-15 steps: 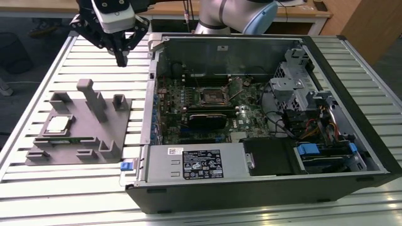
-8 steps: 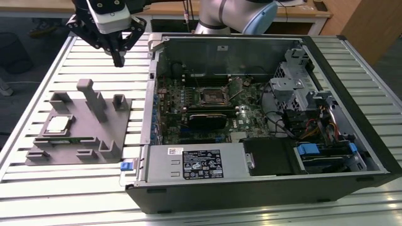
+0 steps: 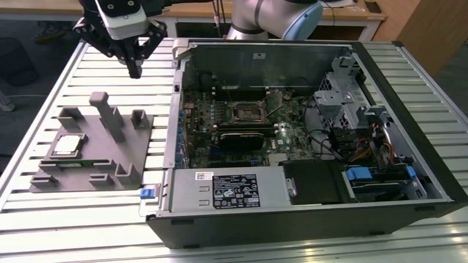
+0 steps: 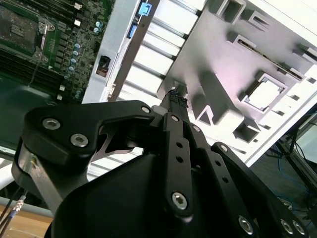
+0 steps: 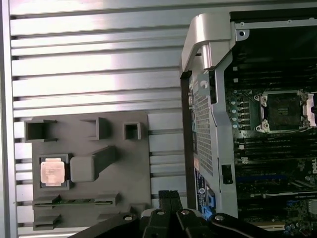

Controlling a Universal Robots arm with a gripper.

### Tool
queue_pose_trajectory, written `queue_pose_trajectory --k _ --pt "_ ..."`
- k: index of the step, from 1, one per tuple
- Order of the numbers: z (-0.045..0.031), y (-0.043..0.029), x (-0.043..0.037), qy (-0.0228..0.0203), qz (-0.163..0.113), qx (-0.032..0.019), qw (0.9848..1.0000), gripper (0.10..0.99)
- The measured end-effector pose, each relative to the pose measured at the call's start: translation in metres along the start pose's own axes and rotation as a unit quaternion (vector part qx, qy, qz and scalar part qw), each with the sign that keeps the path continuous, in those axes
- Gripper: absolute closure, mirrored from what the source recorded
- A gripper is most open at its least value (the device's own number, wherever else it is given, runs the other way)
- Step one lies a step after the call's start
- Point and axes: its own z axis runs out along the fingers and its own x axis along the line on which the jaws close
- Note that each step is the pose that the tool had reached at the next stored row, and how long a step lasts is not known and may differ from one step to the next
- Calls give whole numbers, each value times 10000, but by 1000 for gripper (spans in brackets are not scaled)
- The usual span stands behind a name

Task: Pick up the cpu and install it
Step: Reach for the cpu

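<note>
The cpu (image 3: 67, 145) is a small silvery square lying flat in a recess of the grey plastic holder (image 3: 95, 167) on the table, at the exterior view's left. It also shows in both wrist views (image 4: 266, 94) (image 5: 52, 171). My gripper (image 3: 133, 70) hangs in the air beyond the holder's far end, well above the table and apart from the cpu. Its black fingers are shut together with nothing between them (image 5: 169, 197). The black socket (image 3: 246, 112) on the motherboard sits inside the open computer case, with a hollow middle (image 5: 283, 111).
The open computer case (image 3: 307, 219) fills the middle and the exterior view's right; its metal wall (image 5: 210, 99) stands between holder and motherboard. A green memory stick (image 3: 69, 163) lies in the holder near the cpu. Upright grey posts (image 3: 109, 118) rise from the holder. The table is slatted metal.
</note>
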Motion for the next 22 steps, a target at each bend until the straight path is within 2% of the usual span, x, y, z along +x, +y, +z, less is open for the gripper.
queue_pose_trajectory --k 22 --pt "20 -13 160 11 1 1 10000 980"
